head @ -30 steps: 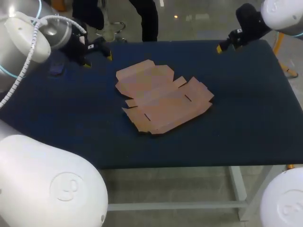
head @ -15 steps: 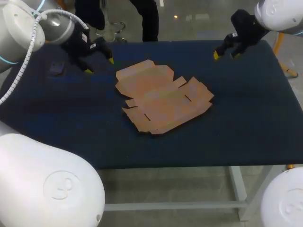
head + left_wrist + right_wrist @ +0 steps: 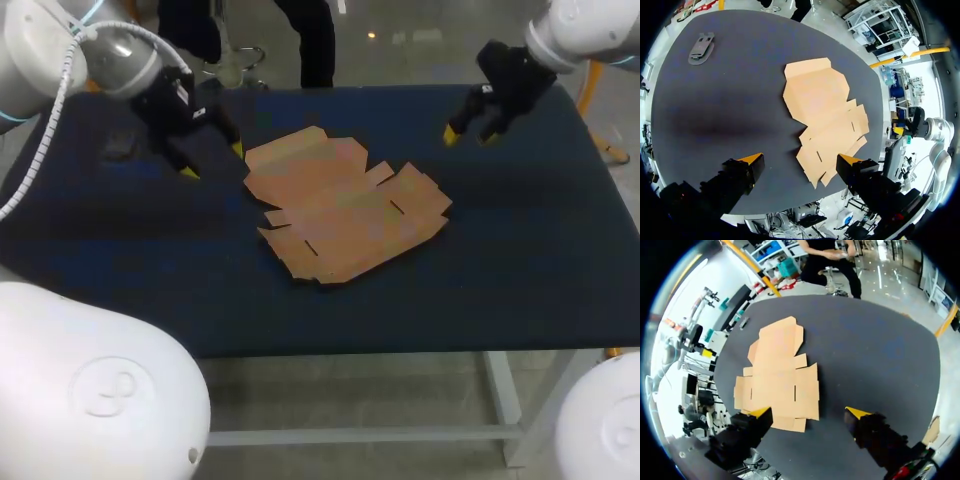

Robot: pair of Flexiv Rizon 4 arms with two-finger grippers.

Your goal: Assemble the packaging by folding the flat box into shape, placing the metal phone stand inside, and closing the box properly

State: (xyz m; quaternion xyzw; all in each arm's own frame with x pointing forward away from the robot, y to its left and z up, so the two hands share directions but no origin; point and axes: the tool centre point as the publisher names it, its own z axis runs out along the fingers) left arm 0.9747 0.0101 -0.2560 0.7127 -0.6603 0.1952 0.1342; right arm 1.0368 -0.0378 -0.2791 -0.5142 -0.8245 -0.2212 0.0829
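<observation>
The desk [image 3: 520, 270] is the largest thing, a long dark-covered top that fills most of the head view.

The left arm [image 3: 60, 50] comes in over the far left corner of the desk. The right arm [image 3: 590, 25] comes in over the far right corner.

The box [image 3: 340, 205] lies at the middle of the desk as a flat brown cardboard sheet. It is fully unfolded, with its flaps and tabs spread out around it. Its broadest panel points toward the far left corner, and the smaller tabbed flaps lie toward the near edge and the right edge. Nothing touches it.

The left tool [image 3: 212, 160] hangs above the desk just beside the far left flap of the box. Its two yellow-tipped fingers stand wide apart and hold nothing. In the left wrist view the box [image 3: 825, 115] lies ahead of the left tool [image 3: 800, 162], with bare desk under the fingers.

The right tool [image 3: 468, 135] hangs above the far half of the desk, toward the right edge and apart from the box. Its fingers are also spread wide and hold nothing. In the right wrist view the box [image 3: 777, 375] lies ahead of the right tool [image 3: 808, 412], with its nearest flap close to one fingertip.

The phone stand [image 3: 120, 147] is the smallest thing, a flat dark grey piece lying near the far left corner of the desk. It is well apart from the box, and in the left wrist view the phone stand [image 3: 701, 47] lies far ahead of the fingers.
</observation>
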